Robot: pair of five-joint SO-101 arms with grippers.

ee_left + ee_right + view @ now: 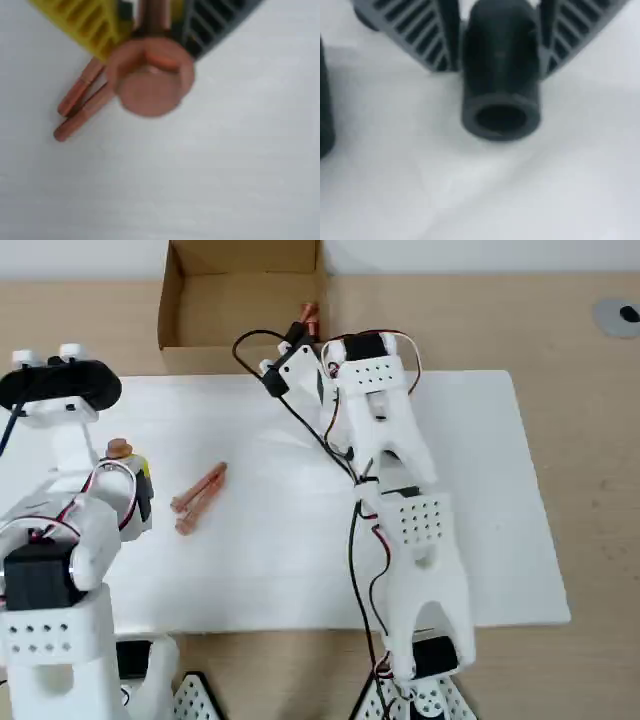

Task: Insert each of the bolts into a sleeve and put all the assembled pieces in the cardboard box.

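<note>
Wooden surface carries a white sheet under both arms. In the left wrist view, the left fingers, one yellow and one dark, are pinching a copper bolt by its shank, with the round flat head facing the camera and hanging above the sheet. From above, that head shows at the tip of the arm on the left side of the sheet. Just beside the held bolt, two loose bolts lie flat on the sheet, side by side and touching along their length; the high view places them between the two arms, nearer the left one. The right fingers are pinching a dark sleeve around its body, its open end turned toward the camera and tilted down close to the sheet. Part of another dark object stands at the edge of that view, too cut off to identify. The right arm stretches to the far edge of the sheet, where the cardboard box sits open on the bare wood. Two copper ends show just inside the box's right wall, beyond the arm's tip.
</note>
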